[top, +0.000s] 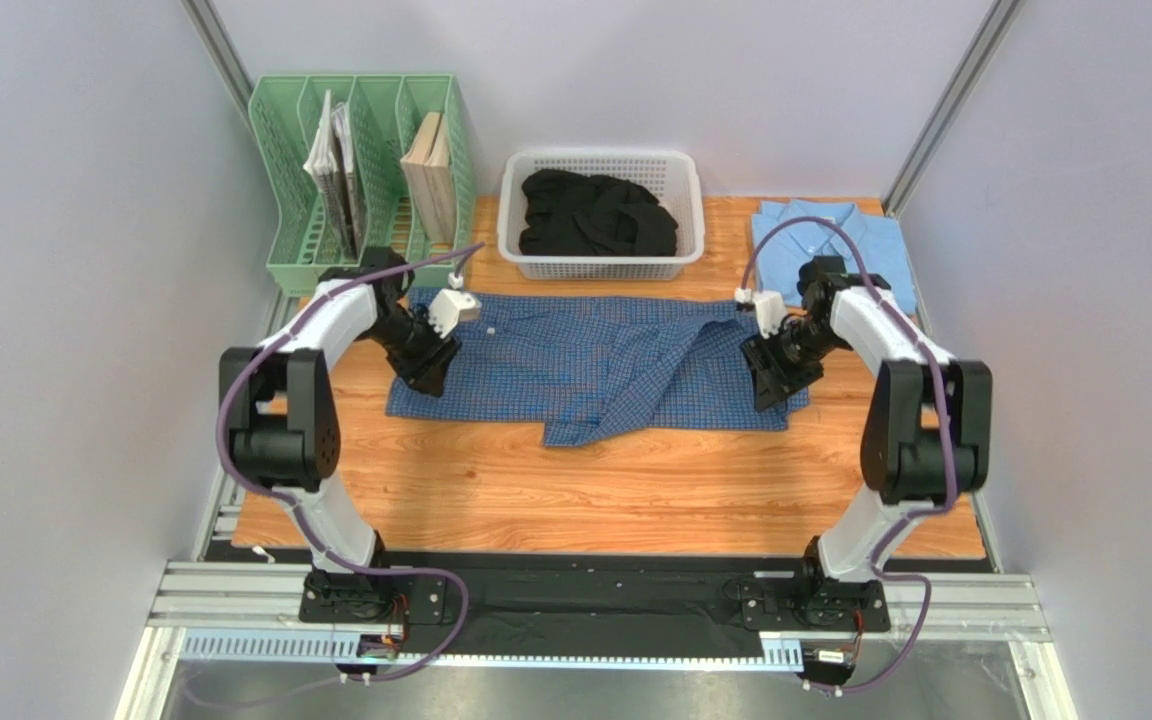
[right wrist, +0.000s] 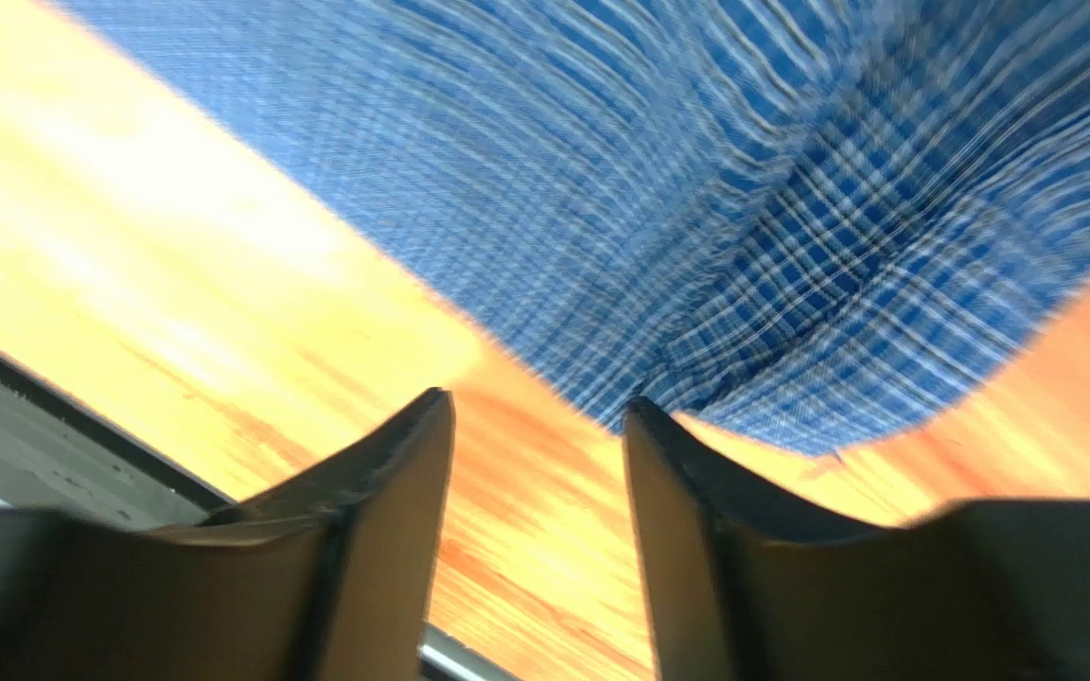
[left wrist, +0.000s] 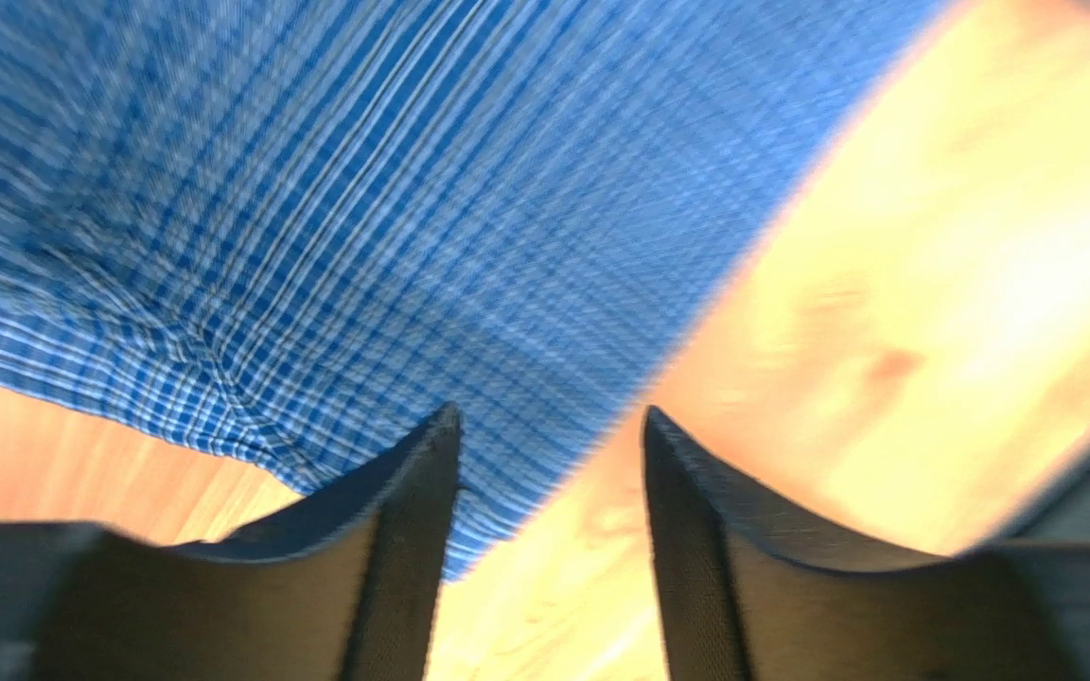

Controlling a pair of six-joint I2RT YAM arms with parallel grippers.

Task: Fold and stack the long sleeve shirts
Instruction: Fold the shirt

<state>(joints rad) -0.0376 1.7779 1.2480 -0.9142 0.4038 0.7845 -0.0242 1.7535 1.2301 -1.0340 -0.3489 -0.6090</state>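
Note:
The dark blue checked shirt (top: 597, 368) lies spread across the middle of the wooden table, with one flap folded over near its front centre. The plain light blue shirt (top: 832, 248) lies folded at the back right. My left gripper (top: 425, 375) is open over the checked shirt's left front corner (left wrist: 366, 256), nothing between its fingers. My right gripper (top: 767, 393) is open over the shirt's right front corner (right wrist: 793, 270), also empty. Both wrist views are blurred.
A white basket (top: 525, 228) with dark clothes stands at the back centre. A green file rack (top: 361, 183) with books stands at the back left. Bare wood (top: 597, 495) lies in front of the shirt. Grey walls close in both sides.

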